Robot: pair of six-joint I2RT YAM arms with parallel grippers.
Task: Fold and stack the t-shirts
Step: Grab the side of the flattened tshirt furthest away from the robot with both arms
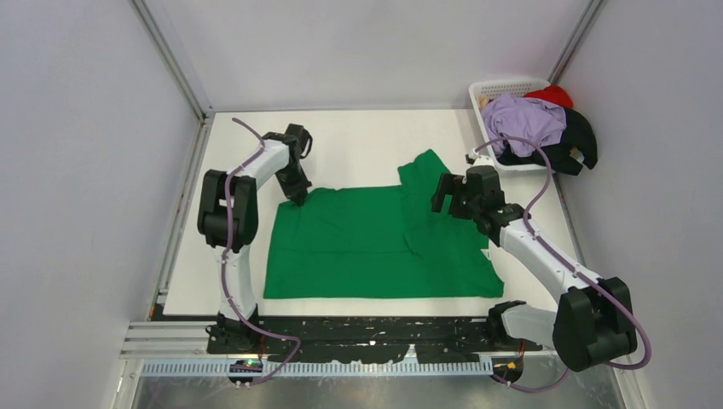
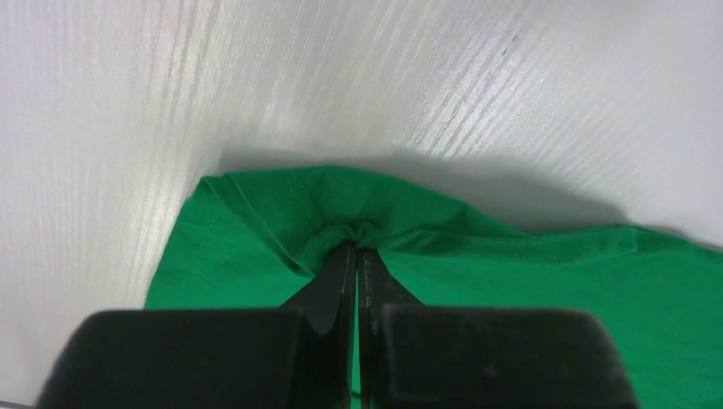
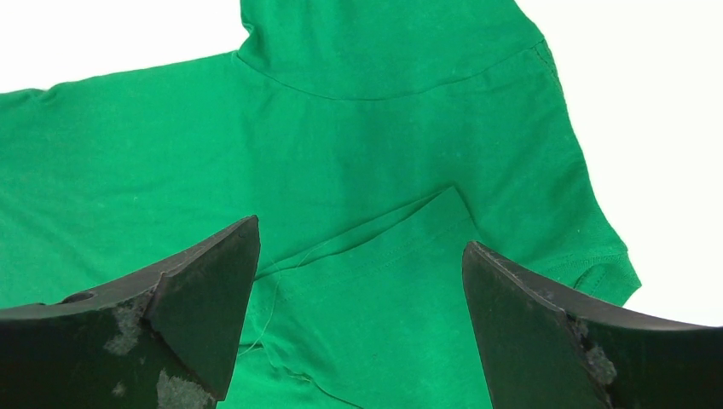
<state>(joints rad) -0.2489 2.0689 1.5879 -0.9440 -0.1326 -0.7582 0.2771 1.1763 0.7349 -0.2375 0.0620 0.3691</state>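
A bright green t-shirt (image 1: 375,243) lies spread flat on the white table, one sleeve (image 1: 424,169) pointing to the far side. My left gripper (image 1: 297,195) is shut on the shirt's far left corner; in the left wrist view the cloth (image 2: 358,228) bunches between the closed fingertips. My right gripper (image 1: 454,198) is open and empty just above the shirt's far right part; in the right wrist view its fingers (image 3: 213,298) straddle a folded hem (image 3: 384,256). Lilac (image 1: 524,119), black (image 1: 571,141) and red (image 1: 552,94) shirts lie heaped at the far right.
A white plastic lattice basket (image 1: 490,89) at the far right corner holds the heaped shirts, the black one hanging over its side. Grey walls and metal frame posts (image 1: 175,64) close in the table. A black base rail (image 1: 367,328) runs along the near edge.
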